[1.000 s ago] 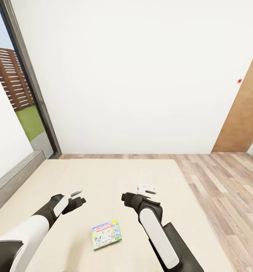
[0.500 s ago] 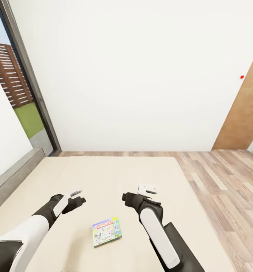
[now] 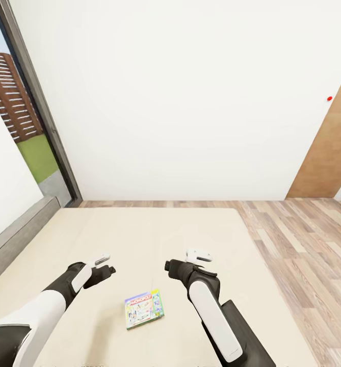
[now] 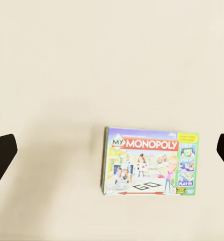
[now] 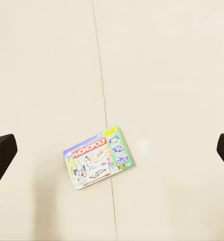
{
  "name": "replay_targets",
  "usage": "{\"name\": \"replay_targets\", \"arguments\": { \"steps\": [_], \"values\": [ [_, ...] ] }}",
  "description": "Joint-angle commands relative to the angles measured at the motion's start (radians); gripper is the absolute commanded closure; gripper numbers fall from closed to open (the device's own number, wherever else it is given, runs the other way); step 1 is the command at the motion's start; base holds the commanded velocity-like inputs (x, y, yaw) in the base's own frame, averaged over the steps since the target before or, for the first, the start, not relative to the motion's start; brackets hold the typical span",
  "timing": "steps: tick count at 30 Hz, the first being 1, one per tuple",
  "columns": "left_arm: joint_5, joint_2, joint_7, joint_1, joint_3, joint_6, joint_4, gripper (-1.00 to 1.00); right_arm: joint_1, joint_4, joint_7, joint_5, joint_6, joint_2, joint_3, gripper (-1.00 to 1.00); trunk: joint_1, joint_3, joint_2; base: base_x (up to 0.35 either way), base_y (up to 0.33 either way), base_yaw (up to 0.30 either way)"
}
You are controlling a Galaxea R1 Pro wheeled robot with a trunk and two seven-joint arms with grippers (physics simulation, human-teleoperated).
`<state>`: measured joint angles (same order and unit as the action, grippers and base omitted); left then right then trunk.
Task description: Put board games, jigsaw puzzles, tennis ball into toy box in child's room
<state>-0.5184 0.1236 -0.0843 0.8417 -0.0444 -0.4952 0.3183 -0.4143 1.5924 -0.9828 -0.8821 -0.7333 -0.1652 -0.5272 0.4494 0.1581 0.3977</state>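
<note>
Left gripper (image 3: 105, 265) above "MY MONOPOLY" box (image 4: 150, 161)

A plain white wall (image 3: 190, 102) closed the far side of the room, evenly lit and bare except for a small red dot (image 3: 329, 98) near its right end. Beside that dot stood a brown wooden panel (image 3: 328, 153), reaching down to the floor. The wood-plank floor (image 3: 303, 244) ran along the foot of the wall and widened on the right. At far left a tall dark-framed window (image 3: 22, 102) showed sky, a slatted brown fence and green grass outside. A grey ledge (image 3: 17, 234) ran near the left edge.
</note>
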Motion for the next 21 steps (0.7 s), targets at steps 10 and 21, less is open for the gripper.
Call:
{"name": "replay_targets", "arguments": {
  "steps": [10,21],
  "values": [
    [-0.011,0.001,-0.008,0.000,-0.005,-0.005,0.002,-1.00,-0.001,0.001,-0.010,-0.008,-0.005,0.000,-0.001,-1.00,0.001,0.019,0.002,0.000,0.000,0.000],
    [-0.011,0.001,-0.008,0.000,-0.006,-0.005,0.002,-1.00,-0.001,0.001,-0.010,-0.008,-0.005,0.000,0.001,-1.00,0.001,0.037,0.002,0.000,0.000,0.000]
  ]
}}
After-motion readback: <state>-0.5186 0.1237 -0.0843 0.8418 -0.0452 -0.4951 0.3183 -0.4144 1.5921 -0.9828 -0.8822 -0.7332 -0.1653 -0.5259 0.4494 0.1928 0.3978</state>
